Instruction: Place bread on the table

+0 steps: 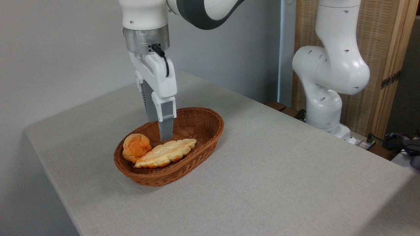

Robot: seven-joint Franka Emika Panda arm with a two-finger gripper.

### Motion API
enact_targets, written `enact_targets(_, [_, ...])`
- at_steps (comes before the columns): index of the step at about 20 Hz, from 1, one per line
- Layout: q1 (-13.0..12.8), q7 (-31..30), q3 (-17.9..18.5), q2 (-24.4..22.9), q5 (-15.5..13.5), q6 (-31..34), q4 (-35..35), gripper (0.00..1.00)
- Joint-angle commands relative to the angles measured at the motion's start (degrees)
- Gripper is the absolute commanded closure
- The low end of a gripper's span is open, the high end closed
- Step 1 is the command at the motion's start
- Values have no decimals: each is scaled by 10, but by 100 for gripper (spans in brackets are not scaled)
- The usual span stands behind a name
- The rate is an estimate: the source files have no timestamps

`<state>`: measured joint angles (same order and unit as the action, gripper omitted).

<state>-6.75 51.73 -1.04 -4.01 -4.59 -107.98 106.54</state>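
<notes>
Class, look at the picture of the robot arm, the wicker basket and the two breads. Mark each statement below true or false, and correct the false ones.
1. The orange bun lies inside the wicker basket. True.
2. The braided loaf lies on the table outside the basket. False: it is in the basket, beside the bun.
3. The gripper holds the bun. False: it hangs above the basket, holding nothing.
4. The bun is left of the loaf. True.
5. The basket is tipped over. False: it stands upright.

Lab setup: robot arm base (328,98) bolted beside cloth-covered table (279,170), bare grey wall (59,49).
</notes>
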Motion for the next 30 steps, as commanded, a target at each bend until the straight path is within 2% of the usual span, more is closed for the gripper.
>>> enact_targets(1, [-8,104,2,6,5,-1,-1,0])
enact_targets(4, [-26,152,2,22,5,-19,-1,0])
enact_targets(9, [-65,177,1,28,-2,-95,37,0])
enact_targets(12, [-81,195,1,45,-2,-113,43,0])
enact_targets(18, [-88,239,0,67,-2,-130,43,0])
enact_targets(30, [-100,242,-12,99,-2,-168,42,0])
